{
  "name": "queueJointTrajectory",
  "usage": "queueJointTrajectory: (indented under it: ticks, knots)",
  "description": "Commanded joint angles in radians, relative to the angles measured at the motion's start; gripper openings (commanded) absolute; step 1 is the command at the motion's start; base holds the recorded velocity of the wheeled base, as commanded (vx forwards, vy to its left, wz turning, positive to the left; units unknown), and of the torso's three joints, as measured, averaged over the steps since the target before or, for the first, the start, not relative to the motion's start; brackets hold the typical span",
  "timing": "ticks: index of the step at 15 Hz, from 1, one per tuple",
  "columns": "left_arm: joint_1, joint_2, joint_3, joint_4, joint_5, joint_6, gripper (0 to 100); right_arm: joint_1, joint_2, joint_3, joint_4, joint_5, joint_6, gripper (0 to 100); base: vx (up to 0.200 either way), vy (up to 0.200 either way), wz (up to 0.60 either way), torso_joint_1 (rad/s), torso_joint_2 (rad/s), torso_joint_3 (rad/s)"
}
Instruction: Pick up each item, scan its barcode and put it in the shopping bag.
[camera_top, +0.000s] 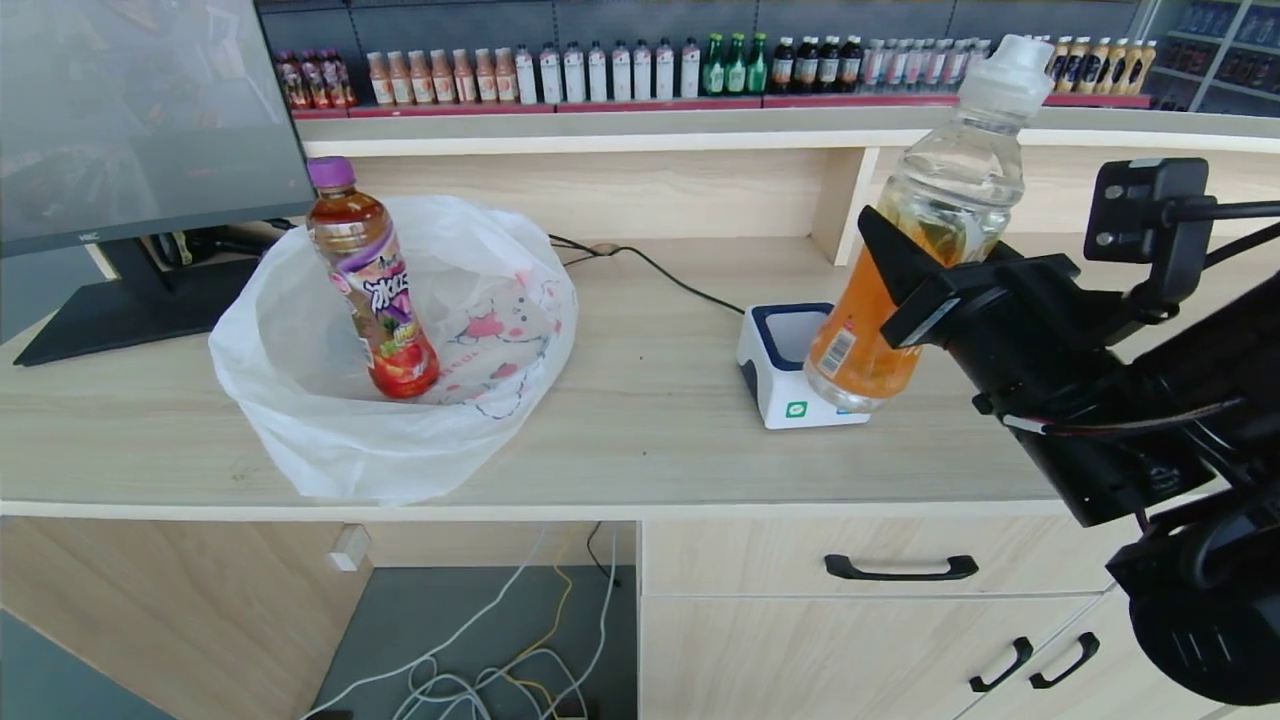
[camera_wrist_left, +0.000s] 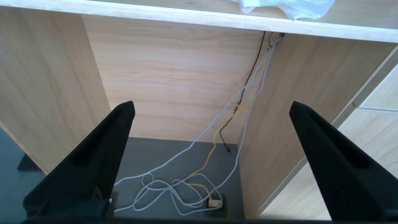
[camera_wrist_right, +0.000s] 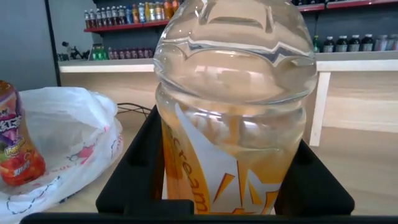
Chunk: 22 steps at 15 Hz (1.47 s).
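Black fingers of the right gripper (camera_top: 925, 285) clamp the middle of the orange drink bottle (camera_top: 925, 200), one on each side. Bottle tilted, white cap leaning up toward the counter's back-right, base low over the right side of the scanner (camera_top: 785, 390). Cannot tell if the base touches it. Upper half of the bottle is clear, lower half holds orange liquid; barcode label faces the front.

Scanner: small white box with a dark blue rim, right of the counter's middle, about halfway between front and back edges. A black cord runs from it toward the back wall.

Left gripper (camera_wrist_left: 211, 109) hangs below the counter's front edge, fingers spread wide with nothing between them, facing the open recess where loose cables (camera_wrist_left: 186, 186) lie on the floor.

Shopping bag (camera_top: 300, 420): white plastic, mouth open, on the counter's (camera_top: 640, 450) left half, its lower fold reaching the front edge. A tea bottle (camera_top: 372, 290) with a purple cap stands inside, leaning slightly.

Monitor (camera_top: 140, 100) at the back-left corner. Drawers (camera_top: 900, 570) with black handles under the right side. Rows of bottled drinks (camera_top: 640, 70) on a shelf behind.
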Motion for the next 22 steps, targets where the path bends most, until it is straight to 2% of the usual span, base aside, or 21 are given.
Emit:
queueJointTrajectory:
  ticks: [1, 9, 15, 18, 22]
  knots:
    - [0.0, 0.0, 0.0, 0.0, 0.0, 0.0, 100, 0.004, -0.005, -0.002, 0.003, 0.0, 0.003, 0, 0.0, 0.2, 0.0, 0.002, 0.0, 0.002]
    - [0.0, 0.0, 0.0, 0.0, 0.0, -0.006, 100, 0.01, -0.042, 0.021, 0.003, 0.002, 0.003, 0, 0.0, 0.2, 0.0, 0.006, 0.0, 0.001]
    - [0.0, 0.0, 0.0, 0.0, 0.0, 0.0, 100, 0.025, -0.058, 0.075, 0.003, 0.076, -0.021, 0, 0.0, 0.2, 0.0, 0.0, 0.01, 0.002]
    - [0.0, 0.0, 0.0, 0.0, 0.0, 0.003, 100, 0.045, -0.034, 0.064, 0.003, 0.123, -0.046, 0, 0.0, 0.0, 0.0, 0.0, 0.0, 0.0]
    - [0.0, 0.0, 0.0, 0.0, 0.0, 0.003, 100, 0.044, 0.084, -0.057, 0.003, 0.129, -0.047, 0, 0.0, 0.0, 0.0, 0.0, 0.0, 0.0]
